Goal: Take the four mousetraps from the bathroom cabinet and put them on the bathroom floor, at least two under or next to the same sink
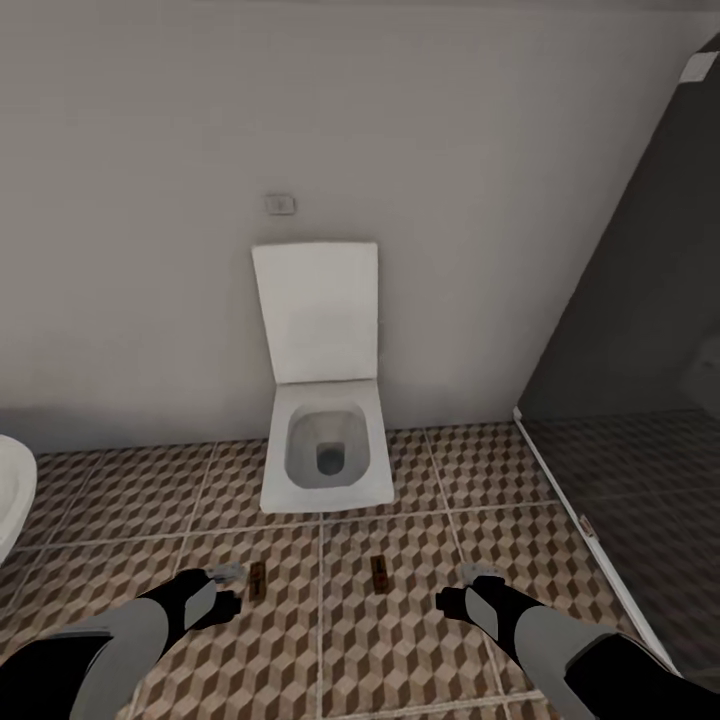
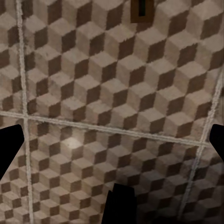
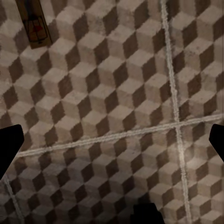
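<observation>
Both hands hang low over the brown, beige and white cube-pattern tiled bathroom floor [image 1: 420,640]. In the left wrist view the left hand [image 1: 228,590] has its dark fingers [image 2: 10,149] at opposite edges of the picture, spread wide with nothing between them; the right hand [image 1: 462,590] reads the same way in its own wrist view, spread and empty.

Two small flat dark brown mousetraps lie on the tiles in front of the white square-bowled toilet [image 1: 325,450] with its raised lid. The left trap [image 1: 257,582] lies just beside the left hand, and the right trap [image 1: 379,574] sits between the two hands, nearer the middle. The right wrist view shows one trap's [image 3: 33,25] wire and reddish centre.

Risks from here, as I judge them: both visible traps sit by the toilet, not by a sink, so the sink condition may go unmet. A white rounded rim [image 1: 15,490] at the head view's left edge may be a basin or a tub; I cannot tell. The dark glass shower stall [image 1: 640,470] on the right shows the same tiles, only darker; a trap nudged there could still break the same-floor rule. Low-swinging hands could also knock either trap.
</observation>
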{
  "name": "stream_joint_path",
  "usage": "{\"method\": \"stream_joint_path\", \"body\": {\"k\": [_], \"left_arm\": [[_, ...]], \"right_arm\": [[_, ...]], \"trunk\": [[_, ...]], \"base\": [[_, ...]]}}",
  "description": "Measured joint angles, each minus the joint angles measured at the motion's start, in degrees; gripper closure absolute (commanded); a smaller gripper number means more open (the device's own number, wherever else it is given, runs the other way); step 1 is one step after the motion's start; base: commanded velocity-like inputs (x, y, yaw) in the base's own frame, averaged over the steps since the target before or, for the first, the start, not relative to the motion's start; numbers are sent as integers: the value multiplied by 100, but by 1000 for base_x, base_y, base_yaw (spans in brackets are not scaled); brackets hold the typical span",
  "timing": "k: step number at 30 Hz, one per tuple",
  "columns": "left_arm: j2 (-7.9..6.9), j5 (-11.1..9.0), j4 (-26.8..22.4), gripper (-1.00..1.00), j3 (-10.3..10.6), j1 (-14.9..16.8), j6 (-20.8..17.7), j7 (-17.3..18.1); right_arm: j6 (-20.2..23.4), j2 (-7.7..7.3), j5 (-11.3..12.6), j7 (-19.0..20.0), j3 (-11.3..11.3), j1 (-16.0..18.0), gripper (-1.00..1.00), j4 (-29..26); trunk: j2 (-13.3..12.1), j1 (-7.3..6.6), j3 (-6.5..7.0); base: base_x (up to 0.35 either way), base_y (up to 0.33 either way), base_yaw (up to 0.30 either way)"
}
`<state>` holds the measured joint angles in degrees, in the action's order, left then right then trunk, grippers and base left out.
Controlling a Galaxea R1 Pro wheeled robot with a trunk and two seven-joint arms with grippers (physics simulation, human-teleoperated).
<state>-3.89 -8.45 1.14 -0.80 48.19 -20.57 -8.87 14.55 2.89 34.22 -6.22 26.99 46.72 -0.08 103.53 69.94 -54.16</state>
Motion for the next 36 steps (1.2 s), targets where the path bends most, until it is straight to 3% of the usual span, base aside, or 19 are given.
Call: {"method": "stream_joint_path", "body": {"k": [10,21,36], "left_arm": [[-57,-65,14,-100,-2,0,-16,-1],[-74,-81,25,-100,-5,-6,-21,-1],[-71,-205,27,-100,-3,-14,-21,-9]], "right_arm": [[7,-16,-9,6,33,-6,-100,22],[12,-99,-6,24,428,-73,-100,39],[10,-145,0,32,564,-239,-100,147]], "trunk": [[-401,-220,215],[-842,-461,495],[-1444,-791,888]], "base": [[0,0,29],[0,0,115],[0,0,142]]}}
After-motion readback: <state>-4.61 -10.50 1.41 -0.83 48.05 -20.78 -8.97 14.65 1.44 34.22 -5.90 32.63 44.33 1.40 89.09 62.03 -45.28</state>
